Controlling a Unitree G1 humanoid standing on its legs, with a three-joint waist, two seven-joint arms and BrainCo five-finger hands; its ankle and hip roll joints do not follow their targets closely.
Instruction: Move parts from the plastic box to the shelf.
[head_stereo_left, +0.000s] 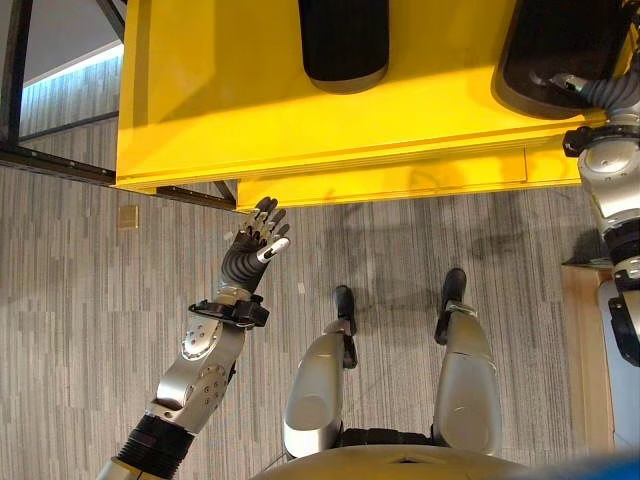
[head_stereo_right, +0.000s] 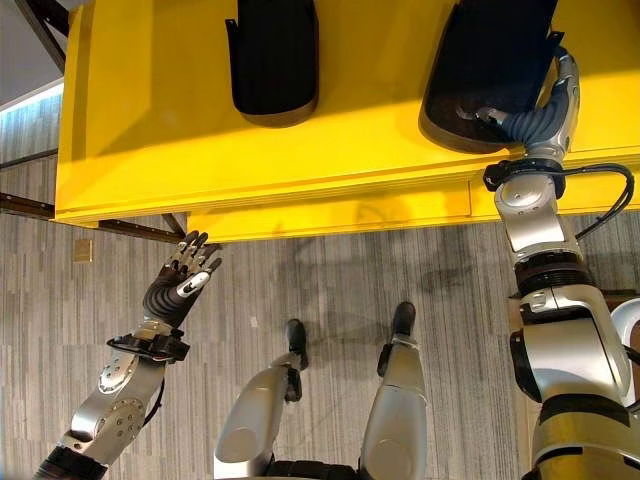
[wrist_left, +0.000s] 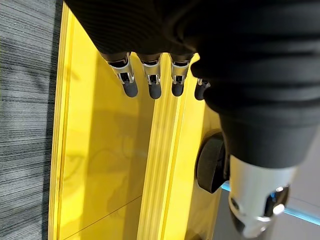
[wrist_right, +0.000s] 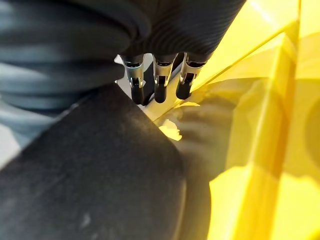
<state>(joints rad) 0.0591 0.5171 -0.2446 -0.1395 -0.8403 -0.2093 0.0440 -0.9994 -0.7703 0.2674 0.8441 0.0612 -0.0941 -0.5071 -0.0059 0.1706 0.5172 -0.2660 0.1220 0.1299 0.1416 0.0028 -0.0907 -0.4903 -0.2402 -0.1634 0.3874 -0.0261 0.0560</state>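
I see my left hand (head_stereo_left: 258, 236) raised over bare floor (head_stereo_left: 90, 300), fingers straight and holding nothing, just short of the yellow shelf's (head_stereo_left: 250, 120) front edge. My right hand (head_stereo_right: 520, 118) reaches onto the shelf, its fingers resting along the near rim of a black part (head_stereo_right: 490, 60) at the right; I cannot tell whether they grip it. A second black part (head_stereo_right: 273, 60) lies well apart to its left, open yellow surface between them.
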